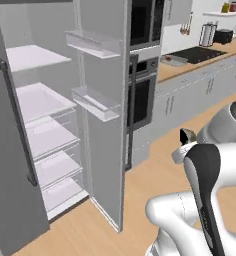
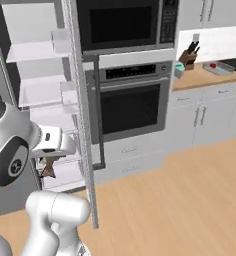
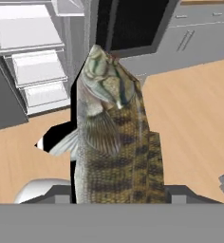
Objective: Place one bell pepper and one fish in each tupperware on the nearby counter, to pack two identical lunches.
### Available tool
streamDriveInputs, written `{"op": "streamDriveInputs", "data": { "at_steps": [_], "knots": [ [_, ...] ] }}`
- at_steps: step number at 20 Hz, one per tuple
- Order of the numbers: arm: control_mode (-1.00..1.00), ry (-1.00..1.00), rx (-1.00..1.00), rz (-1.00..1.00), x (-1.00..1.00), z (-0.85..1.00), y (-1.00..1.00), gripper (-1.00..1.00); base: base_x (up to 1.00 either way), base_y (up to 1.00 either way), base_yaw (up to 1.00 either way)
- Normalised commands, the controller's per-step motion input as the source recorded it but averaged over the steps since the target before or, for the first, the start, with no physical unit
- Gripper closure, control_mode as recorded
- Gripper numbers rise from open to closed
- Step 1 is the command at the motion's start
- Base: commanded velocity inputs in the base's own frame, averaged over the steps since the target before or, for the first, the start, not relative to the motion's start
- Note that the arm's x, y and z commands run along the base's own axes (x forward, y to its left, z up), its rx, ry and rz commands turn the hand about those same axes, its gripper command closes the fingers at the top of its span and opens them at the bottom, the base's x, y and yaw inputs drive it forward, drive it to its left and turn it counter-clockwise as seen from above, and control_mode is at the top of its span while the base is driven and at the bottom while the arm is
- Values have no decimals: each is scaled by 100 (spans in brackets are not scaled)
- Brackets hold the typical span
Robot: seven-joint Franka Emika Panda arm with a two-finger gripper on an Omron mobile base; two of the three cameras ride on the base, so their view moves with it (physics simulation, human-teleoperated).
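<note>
Hand view shows the tool (image 3: pixel 118 192) clamped on a mottled olive-and-brown fish (image 3: pixel 111 137), which rises head-up from between the fingers above the light wooden floor (image 3: pixel 190 118). Left of the arm, the grey refrigerator (image 1: pixel 45 125) stands open with bare white shelves. Well beyond the built-in black oven (image 2: pixel 132 107), the light-brown wooden counter (image 2: pixel 200 76) carries a shallow clear tupperware (image 2: pixel 218 67) with something red inside, too small to identify. Judgement: this fish is not yet delivered; how much is already packed cannot be determined.

Both base views look forward from behind the arm, sharing the open fridge (image 1: pixel 65 125) and wall oven (image 2: pixel 132 102); the hand view looks downward, close along the fish (image 3: pixel 114 142).
</note>
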Motion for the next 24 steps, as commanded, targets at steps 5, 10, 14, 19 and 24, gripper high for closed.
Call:
{"op": "streamDriveInputs", "data": {
  "at_steps": [5, 10, 14, 19, 24],
  "knots": [
    [100, 0, 0, 0, 0, 0, 0, 100, 2, -61, -82],
    [100, 0, 0, 0, 0, 0, 0, 100, 35, -23, -66],
    [100, 0, 0, 0, 0, 0, 0, 100, 70, 0, -10],
    [100, 0, 0, 0, 0, 0, 0, 100, 100, 0, 1],
    [100, 0, 0, 0, 0, 0, 0, 100, 100, 0, 2]
  ]
}}
